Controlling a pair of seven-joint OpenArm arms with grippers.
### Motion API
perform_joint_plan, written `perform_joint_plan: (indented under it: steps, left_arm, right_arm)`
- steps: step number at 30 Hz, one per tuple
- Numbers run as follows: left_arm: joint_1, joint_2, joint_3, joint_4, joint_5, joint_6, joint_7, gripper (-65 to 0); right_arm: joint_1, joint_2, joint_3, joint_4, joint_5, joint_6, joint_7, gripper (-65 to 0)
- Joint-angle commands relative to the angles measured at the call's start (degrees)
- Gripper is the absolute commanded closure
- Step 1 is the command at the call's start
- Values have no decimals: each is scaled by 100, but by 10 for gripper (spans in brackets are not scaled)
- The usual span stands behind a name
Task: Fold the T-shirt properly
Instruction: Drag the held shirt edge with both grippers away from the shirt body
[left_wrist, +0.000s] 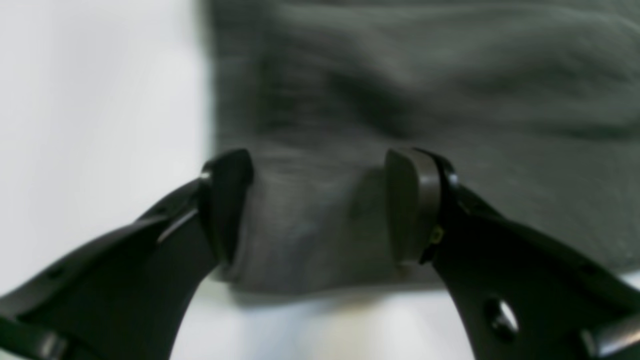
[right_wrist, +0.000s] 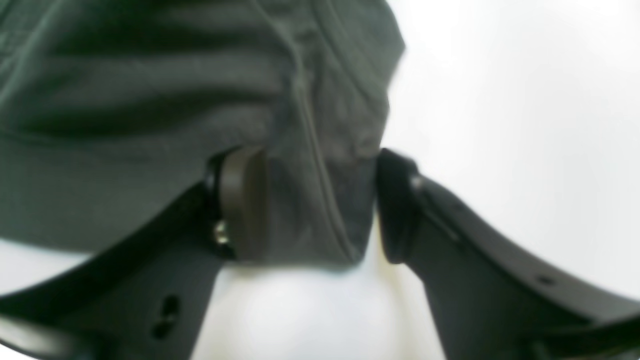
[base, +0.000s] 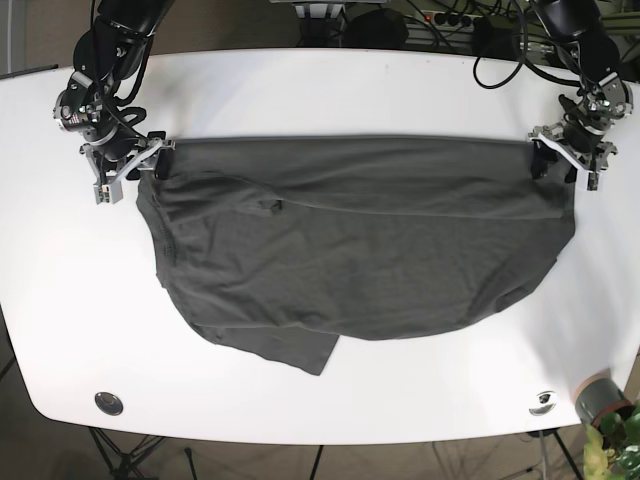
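A dark grey T-shirt (base: 350, 240) lies spread on the white table (base: 350, 90), its far edge pulled into a straight line between the two arms and its near part rumpled, with a flap folded at the front. My left gripper (base: 558, 158) stands at the shirt's far right corner. In the left wrist view the left gripper (left_wrist: 320, 165) is open, its fingers straddling a corner of the T-shirt (left_wrist: 400, 75). My right gripper (base: 140, 165) is at the far left corner. There the right gripper (right_wrist: 315, 160) is open too, with a seamed edge of the T-shirt (right_wrist: 150, 75) between its fingers.
A small potted plant (base: 605, 405) stands off the table's near right corner. Two round fittings (base: 108, 403) (base: 543, 402) sit near the front edge. Cables hang behind the far right edge. Bare tabletop surrounds the shirt.
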Motion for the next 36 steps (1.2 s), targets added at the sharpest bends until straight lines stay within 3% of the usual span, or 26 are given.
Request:
perform_joint_plan:
  steps: [1,4,6,10,19,22,27,36]
  left_arm:
    - [-27,-152,-52,21,-51,-3,-111,-371]
    - [-27,-144,-87,29,-51,-3,-84,-289]
    - [96,-152,-96,56,-51,-3,-84,-176]
    - [237,-161,-96,249,-51,-3,-75,-38]
    - [738,-135,-350,1058,-51,-3,593,-29]
    - [914,-170,-394,1102,-51,-3,602,-29]
    - [1222,-355,-377,1111,-60,-3,602,-31]
    - [1652,-486,-421,1128,-68,-3,602,-31]
  right_arm:
    - [11,64,17,16,-20,29,-55,-254]
    - [-7,64,17,33,-20,29,-55,-120]
    - [-16,64,17,33,-20,29,-55,-19]
    - [-174,72,26,200,-20,29,-64,-29]
    - [-939,37,35,1202,-20,29,-64,-24]
    - [-1229,11,70,1413,-20,29,-64,-24]
    - [-1589,-306,562,1721,-20,29,-82,-24]
    - [-2117,-420,633,1862,-20,29,-82,-25]
